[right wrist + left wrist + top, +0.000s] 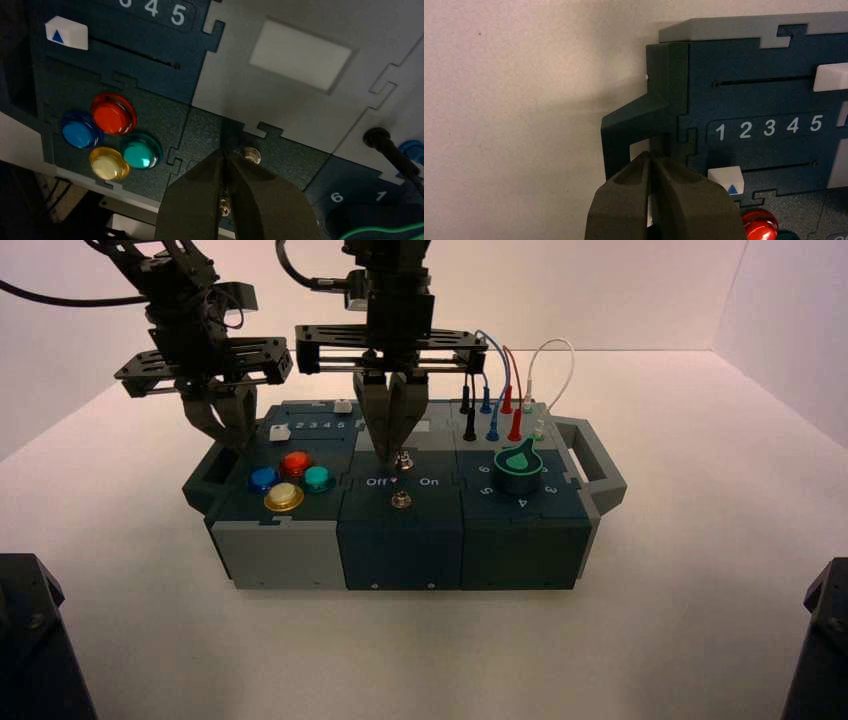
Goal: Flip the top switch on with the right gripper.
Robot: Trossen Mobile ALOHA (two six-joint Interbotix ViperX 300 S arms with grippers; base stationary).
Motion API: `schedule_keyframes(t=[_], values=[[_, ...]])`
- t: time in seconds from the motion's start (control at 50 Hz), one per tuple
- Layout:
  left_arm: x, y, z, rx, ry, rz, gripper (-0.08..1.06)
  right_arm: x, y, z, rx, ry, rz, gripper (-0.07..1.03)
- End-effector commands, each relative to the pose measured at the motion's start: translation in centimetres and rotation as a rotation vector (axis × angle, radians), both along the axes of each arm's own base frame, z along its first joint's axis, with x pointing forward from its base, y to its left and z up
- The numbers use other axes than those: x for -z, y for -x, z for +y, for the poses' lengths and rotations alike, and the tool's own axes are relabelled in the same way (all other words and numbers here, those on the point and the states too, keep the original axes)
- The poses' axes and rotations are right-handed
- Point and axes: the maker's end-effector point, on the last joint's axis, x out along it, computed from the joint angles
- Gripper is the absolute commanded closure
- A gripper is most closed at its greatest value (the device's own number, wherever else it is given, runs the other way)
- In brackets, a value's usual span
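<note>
The top switch [405, 460], a tiny silver toggle, stands in the box's dark middle panel. A second silver toggle [402, 500] sits nearer the front. My right gripper [393, 448] points down with its fingers shut, tips just left of the top switch. In the right wrist view the top switch [250, 155] lies right beside the closed tips of the right gripper [223, 154]; I cannot tell if they touch. The front toggle [224, 205] shows through the slit between the fingers. My left gripper [228, 435] hangs shut over the box's left end.
Blue, red, teal and yellow buttons [290, 480] fill the box's left panel. Behind them are two white sliders [725, 178], with a scale reading 1 2 3 4 5 between them. A green knob [520, 465] and plugged wires [505, 390] are on the right. The left gripper [651, 157] is by the left handle [634, 122].
</note>
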Motion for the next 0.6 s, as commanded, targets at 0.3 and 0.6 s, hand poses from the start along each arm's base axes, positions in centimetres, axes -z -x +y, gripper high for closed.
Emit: schedule_keyframes(t=[0.3, 0.6], values=[[2.2, 1.0, 0.2, 0.059, -0.029, 0.060, 1.01, -1.8, -2.0, -0.8, 0.035, -0.041, -0.066, 0.99], [1.8, 0.8, 0.1, 0.057, -0.023, 0.032, 1.01, -5.4, -2.0, 0.7, -0.028, -0.134, -0.157, 0.99]])
